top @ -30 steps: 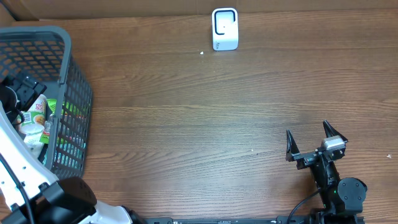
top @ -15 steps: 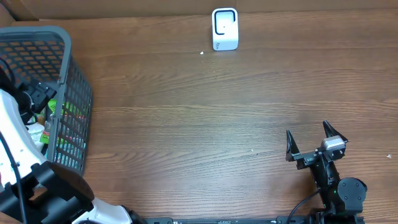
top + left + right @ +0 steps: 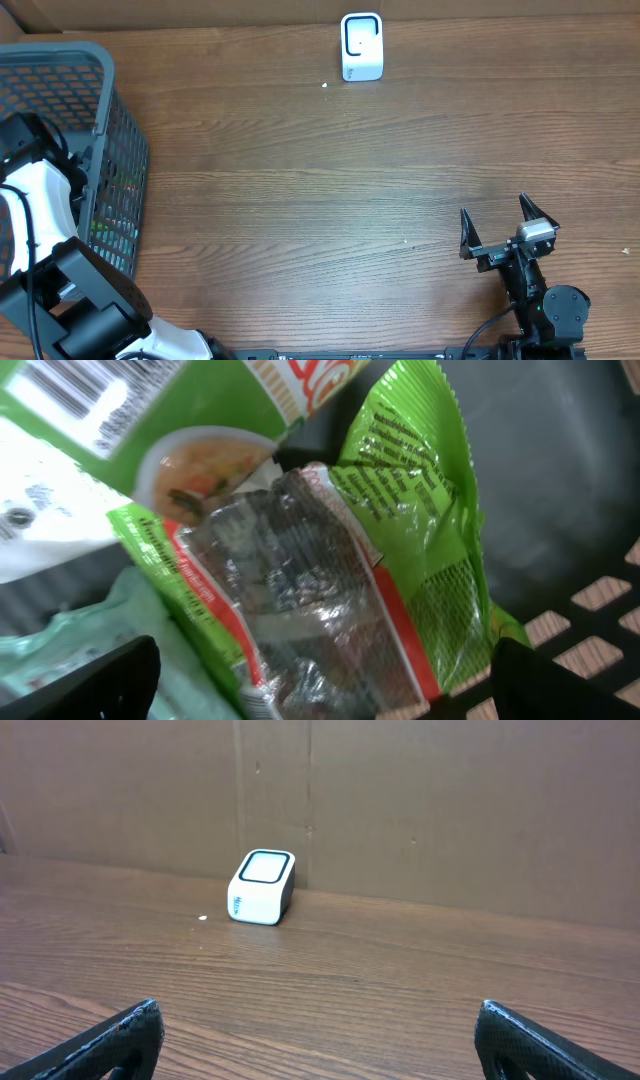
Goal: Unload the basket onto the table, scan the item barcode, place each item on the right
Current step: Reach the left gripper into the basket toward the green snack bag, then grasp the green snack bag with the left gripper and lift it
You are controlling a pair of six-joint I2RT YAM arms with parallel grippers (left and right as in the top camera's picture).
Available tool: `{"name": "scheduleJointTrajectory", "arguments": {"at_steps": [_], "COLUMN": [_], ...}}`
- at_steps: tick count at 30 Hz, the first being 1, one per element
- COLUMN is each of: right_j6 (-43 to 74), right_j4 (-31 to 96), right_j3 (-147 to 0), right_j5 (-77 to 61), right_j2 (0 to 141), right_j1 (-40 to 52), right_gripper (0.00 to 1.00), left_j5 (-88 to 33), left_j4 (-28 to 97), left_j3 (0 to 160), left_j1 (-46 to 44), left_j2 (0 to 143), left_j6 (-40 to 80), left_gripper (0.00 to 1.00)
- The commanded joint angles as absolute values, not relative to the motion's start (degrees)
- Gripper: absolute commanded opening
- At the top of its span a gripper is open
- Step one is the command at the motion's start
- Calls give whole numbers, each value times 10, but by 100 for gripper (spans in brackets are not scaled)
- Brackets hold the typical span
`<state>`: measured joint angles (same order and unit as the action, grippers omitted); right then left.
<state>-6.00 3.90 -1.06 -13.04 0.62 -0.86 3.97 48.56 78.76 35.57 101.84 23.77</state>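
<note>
Left gripper first: jaws spread wide, one dark fingertip low at each edge of the wrist view, nothing pinched between them. It is down inside the basket, hovering right over a green packet. That's the item, and it lies in the heap with its clear crinkled window and red trim facing up. Whether the fingertips touch the packet, I cannot tell.

Just behind it is a second pack, green and white, with a picture of a soup bowl. A barcode shows at its upper left corner. Something pale green peeks out at the lower left. The grey mesh of the basket closes off the right side.

From overhead, the left arm bends over the basket at the table's left edge and hides most of the contents.

Over to the right gripper: jaws fully apart, empty, parked well above the near right part of the table. Its camera looks straight across bare wood to the white scanner. The scanner stands at the far edge, against the cardboard wall. A small white speck lies just left of it.

Packet and scanner are well apart.
</note>
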Motion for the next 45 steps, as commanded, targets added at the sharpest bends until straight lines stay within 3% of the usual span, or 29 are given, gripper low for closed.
{"name": "scheduleJointTrajectory", "arguments": {"at_steps": [1, 7, 11, 12, 13, 14, 16, 17, 34, 45], "right_j6": [-56, -56, -56, -56, -56, -56, -56, -56, -56, -56], "right_j4": [35, 35, 35, 35, 35, 35, 35, 35, 35, 35], "right_j3": [-4, -4, -4, -4, -4, -4, -4, -4, -4, -4], "right_j5": [-124, -124, -124, -124, -124, -124, -124, -124, -124, -124], "right_j2": [2, 2, 2, 2, 2, 2, 2, 2, 2, 2], "right_j1": [-8, -8, -8, -8, -8, -8, -8, -8, -8, -8], "right_gripper": [100, 100, 100, 100, 100, 100, 100, 100, 100, 100], "left_j5": [63, 64, 64, 64, 64, 64, 64, 64, 58, 34], "left_j4": [468, 463, 468, 470, 475, 477, 480, 483, 704, 748], "left_j3": [777, 777, 777, 777, 777, 777, 778, 779, 1037, 1094], "left_j1": [348, 348, 348, 348, 348, 348, 348, 348, 348, 348], "left_j2": [1047, 1108, 1142, 1149, 1156, 1158, 1157, 1155, 1109, 991], "left_j6": [269, 280, 283, 283, 283, 283, 283, 283, 254, 211], "left_gripper": [97, 91, 77, 70, 43, 29, 9, 4, 4, 4]}}
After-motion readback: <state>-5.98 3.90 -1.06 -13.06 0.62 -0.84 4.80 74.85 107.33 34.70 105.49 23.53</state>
